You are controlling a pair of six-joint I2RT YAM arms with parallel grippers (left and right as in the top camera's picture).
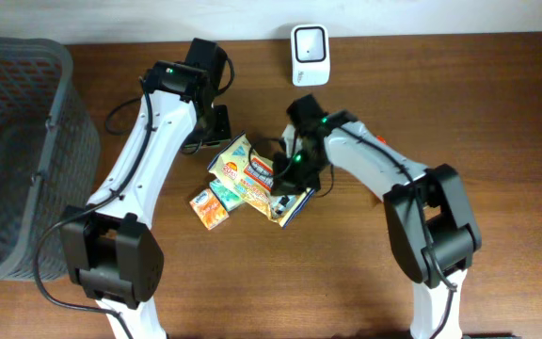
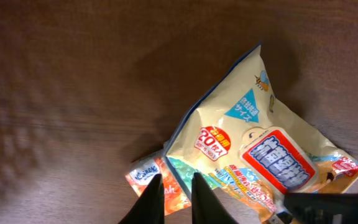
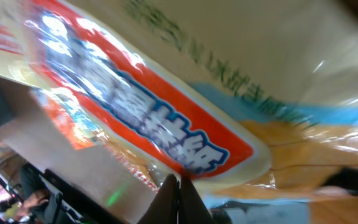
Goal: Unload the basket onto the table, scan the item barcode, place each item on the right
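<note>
Brown wooden bench, scanner (image 1: pixel 309 55) at its far edge. Wipes pack (image 1: pixel 249 171) lies mid-bench, long axis slanting far-left to near-right. My right hand (image 3: pixel 179 190) is pinched on its right end. My left hand (image 2: pixel 174 200) is narrow and empty, beside the pack's left end. Judgement: the scanner lies straight beyond my right hand, so that arm carries.

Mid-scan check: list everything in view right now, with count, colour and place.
wipes pack: one, cream with red-blue label, table centre
small packet: one, orange, beside the pack's near-left corner
scanner: one, white, far table edge
basket: one, grey mesh, far left
table: one, brown wood
left gripper: slightly open, empty, beside the pack's left end
right gripper: shut on the wipes pack's edge
</note>
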